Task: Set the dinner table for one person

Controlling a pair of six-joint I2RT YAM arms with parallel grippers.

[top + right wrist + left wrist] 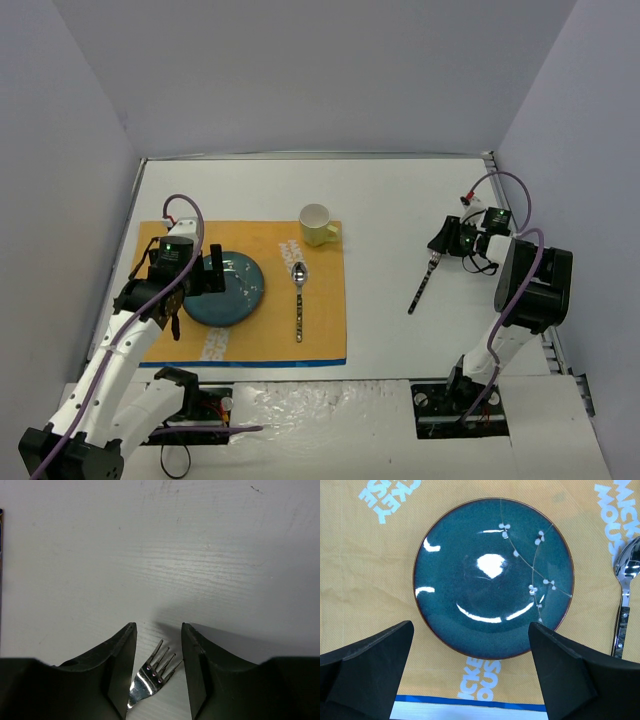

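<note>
White and smooth, the dinner table (390,195) lay beneath both arms, with an orange-yellow placemat (260,340) spread under the left one. The left gripper (471,630) hung above the mat with its jaws spread wide and nothing between them. Just ahead of its fingers (375,660), and partly within the gap between them, sat a dark blue plate (492,580) with a thin white blossom pattern on the side nearer the right-hand finger. Beyond that finger, just beside the plate's rim but apart from it, lay a spoon (626,570) with its bowl pointing away from the wrist and a dark speckled handle. White printed lettering showed on the cloth ahead of the fingers and between them. Behind the fingers ran the mat's blue edge, then a strip of bare tabletop. From above, a pale yellow mug (316,222) stood on the mat's far edge, well past the plate and apart from the spoon.

The right gripper (158,627) was over bare table, well away from the mat, its jaws only narrowly apart. A fork (152,672) lay with its tines in that gap, pointing forward from the wrist. A sliver of white showed between the tines and the right-hand finger; on the other side I could not tell whether metal touched the finger. From above, the fork's dark handle ran out from under this gripper along the tabletop.
</note>
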